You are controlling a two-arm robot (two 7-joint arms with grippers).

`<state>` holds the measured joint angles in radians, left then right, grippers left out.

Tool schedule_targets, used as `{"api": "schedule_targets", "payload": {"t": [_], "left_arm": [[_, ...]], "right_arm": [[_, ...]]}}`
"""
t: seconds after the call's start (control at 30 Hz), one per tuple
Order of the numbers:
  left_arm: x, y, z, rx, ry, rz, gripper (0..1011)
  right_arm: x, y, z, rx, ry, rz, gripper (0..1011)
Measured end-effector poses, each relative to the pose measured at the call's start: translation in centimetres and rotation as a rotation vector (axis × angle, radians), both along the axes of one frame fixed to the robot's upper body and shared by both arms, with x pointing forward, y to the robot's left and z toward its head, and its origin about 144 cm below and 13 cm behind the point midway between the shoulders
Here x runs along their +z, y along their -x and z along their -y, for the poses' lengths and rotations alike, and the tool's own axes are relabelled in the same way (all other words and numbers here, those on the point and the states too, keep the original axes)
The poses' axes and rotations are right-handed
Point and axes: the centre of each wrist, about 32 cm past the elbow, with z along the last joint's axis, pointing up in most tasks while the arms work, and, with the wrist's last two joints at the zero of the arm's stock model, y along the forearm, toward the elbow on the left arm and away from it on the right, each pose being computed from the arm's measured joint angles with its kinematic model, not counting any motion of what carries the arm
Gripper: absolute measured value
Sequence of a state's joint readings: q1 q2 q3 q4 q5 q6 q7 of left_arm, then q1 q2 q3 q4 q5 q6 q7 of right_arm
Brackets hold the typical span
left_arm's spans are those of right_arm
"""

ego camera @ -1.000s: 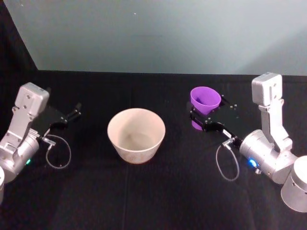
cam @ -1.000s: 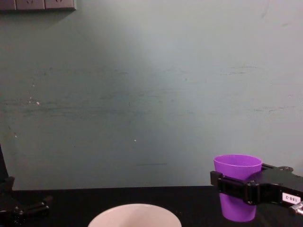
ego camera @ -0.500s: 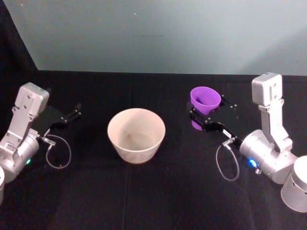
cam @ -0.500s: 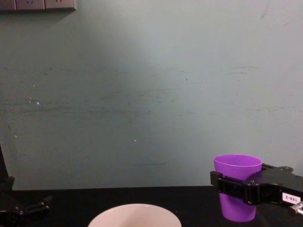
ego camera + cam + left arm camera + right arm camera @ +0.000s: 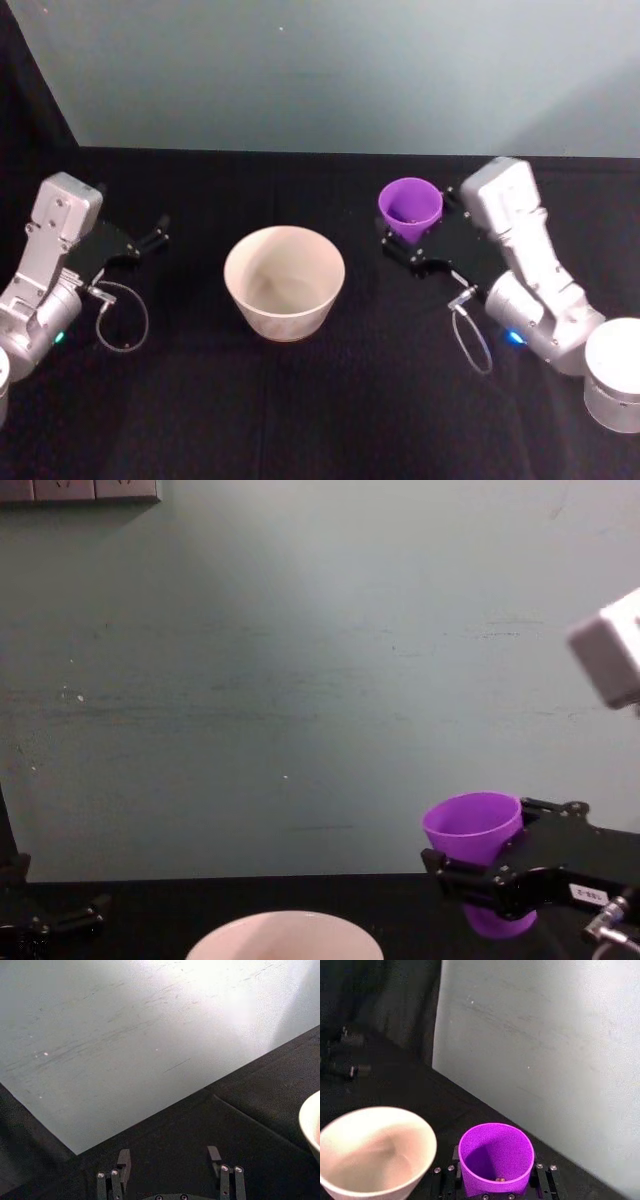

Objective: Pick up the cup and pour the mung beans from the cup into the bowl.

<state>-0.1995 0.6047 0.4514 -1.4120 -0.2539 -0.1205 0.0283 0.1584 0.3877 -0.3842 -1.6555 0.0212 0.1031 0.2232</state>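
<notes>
Purple cup (image 5: 410,207), head view: it sits in the right gripper (image 5: 415,235), to the right of the bowl and apart from it, with its mouth facing up.
Right gripper, head view: its black fingers are closed on the cup, one on each side.
Bowl (image 5: 284,312), head view: it stands upright in the middle of the black cloth (image 5: 330,400), between the two arms.
Left gripper (image 5: 150,240), head view: it is far off at the left, well apart from the bowl and low over the cloth.
Left gripper (image 5: 169,1165), left wrist view: its two fingers are spread wide with nothing between them.
Bowl (image 5: 311,1125), left wrist view: a bit of its pale rim peeks in at the edge, away from the fingers.
Cup (image 5: 495,1157), right wrist view: the right gripper (image 5: 496,1187) hugs it from both sides.
Mung beans (image 5: 499,1179), right wrist view: a few tiny brown grains lie at the bottom of the cup.
Bowl (image 5: 370,1157), right wrist view: it is near the cup but not touching it, and its inside is smooth and pale.
Cup (image 5: 472,830), chest view: it leans a little toward the bowl, and it is hard to tell if its bottom touches the cloth.
Right gripper (image 5: 490,880), chest view: it grips the cup around its lower half.
Bowl (image 5: 285,925), chest view: its rim is to the left of the cup and lower than the cup's mouth.
Left gripper (image 5: 60,920), chest view: it is low in the left corner.
Wall (image 5: 300,680), chest view: it is pale grey-green and stands behind the table.
</notes>
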Motion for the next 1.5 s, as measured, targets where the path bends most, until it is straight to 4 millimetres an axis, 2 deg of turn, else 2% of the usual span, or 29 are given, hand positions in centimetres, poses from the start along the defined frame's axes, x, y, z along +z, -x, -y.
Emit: {"api": "schedule_targets", "payload": {"t": [0.17,0.53,1.5], "left_arm": [[0.0,0.0,0.0,0.0,0.0,0.0,1000],[0.0,0.0,0.0,0.0,0.0,0.0,1000],[0.0,0.0,0.0,0.0,0.0,0.0,1000]], "right_arm": [[0.8,0.1,-1.3,0.01,0.152,0.072,726],[1.8,-0.1,-3.4,0.057,0.349,0.165,724],[2.0,-0.8,-9.1,0.158,0.868,0.406,724]]}}
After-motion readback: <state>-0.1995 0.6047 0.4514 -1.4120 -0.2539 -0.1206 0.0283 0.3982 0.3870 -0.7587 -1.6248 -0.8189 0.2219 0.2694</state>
